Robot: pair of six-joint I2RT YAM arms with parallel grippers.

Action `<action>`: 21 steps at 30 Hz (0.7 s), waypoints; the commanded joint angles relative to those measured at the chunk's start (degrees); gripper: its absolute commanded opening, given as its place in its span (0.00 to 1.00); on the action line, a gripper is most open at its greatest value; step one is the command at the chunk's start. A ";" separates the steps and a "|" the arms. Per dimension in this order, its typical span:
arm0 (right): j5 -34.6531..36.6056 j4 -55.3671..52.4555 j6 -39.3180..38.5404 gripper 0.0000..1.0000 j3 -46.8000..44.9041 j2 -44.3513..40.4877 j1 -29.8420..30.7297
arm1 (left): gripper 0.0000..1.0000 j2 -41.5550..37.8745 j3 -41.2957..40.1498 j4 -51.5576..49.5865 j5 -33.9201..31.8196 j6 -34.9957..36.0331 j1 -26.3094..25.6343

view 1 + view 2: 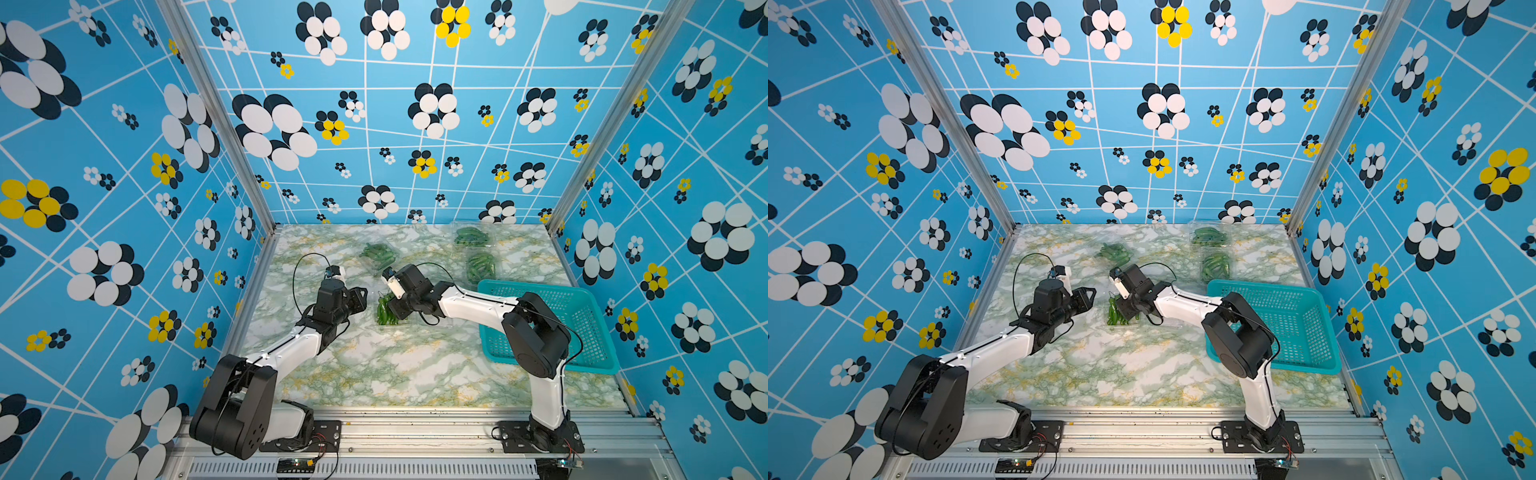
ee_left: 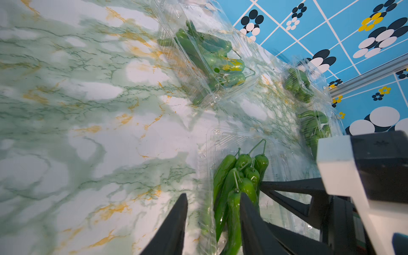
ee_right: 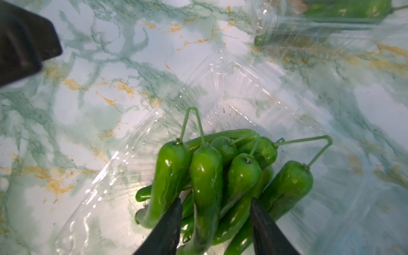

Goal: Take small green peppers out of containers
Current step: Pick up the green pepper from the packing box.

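In both top views we count four clear containers, two arms and one teal basket (image 1: pixel 590 328) on the marbled desk (image 1: pixel 374 365). The far-centre container (image 1: pixel 377 255) holds peppers slanting from far left to near right. Two more sit together at the far right. The farther container (image 1: pixel 471 236) has peppers lying left to right, and the nearer container (image 1: pixel 481 268) has peppers running roughly near to far. The open container (image 1: pixel 392 327) lies mid-desk. Its small green peppers (image 1: pixel 381 316) run near to far, with the stems at the far end. The right end effector (image 1: pixel 390 311) is at that bunch. The left end effector (image 1: pixel 362 297) is just left of it and apart from it.

From the left wrist we see the left end effector (image 2: pixel 214 197) with its fingers spread and nothing gripped. The open container's rim (image 2: pixel 209 143) and about seven peppers (image 2: pixel 234 183) show beyond the gap. They are glossy, slender and slightly curved, with thin pale stems at the end farther from this camera. Three closed containers lie behind them.

From the right wrist we see the right end effector (image 3: pixel 216 202) closing on the bunch (image 3: pixel 206 176), a dark finger on either side. We count at least seven peppers, wet-looking and dark green, with bent stems at the end away from the fingers. One pepper (image 3: pixel 287 187) lies outside the fingers. The ribbed open container (image 3: pixel 231 88) sits beneath them.
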 commanded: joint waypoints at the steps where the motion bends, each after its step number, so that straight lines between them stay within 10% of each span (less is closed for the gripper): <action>1: -0.52 -1.56 0.95 0.47 1.90 1.77 0.32 | 0.41 -0.50 -0.70 1.19 -0.63 1.30 -0.33; 10: -0.89 -2.11 1.01 0.36 2.60 3.11 0.29 | 0.41 0.13 -0.26 0.88 -0.03 1.39 -0.30; 21: 1.10 -4.01 -0.77 0.00 0.16 -3.63 0.41 | 0.41 0.31 -0.14 0.19 -0.82 1.70 -0.36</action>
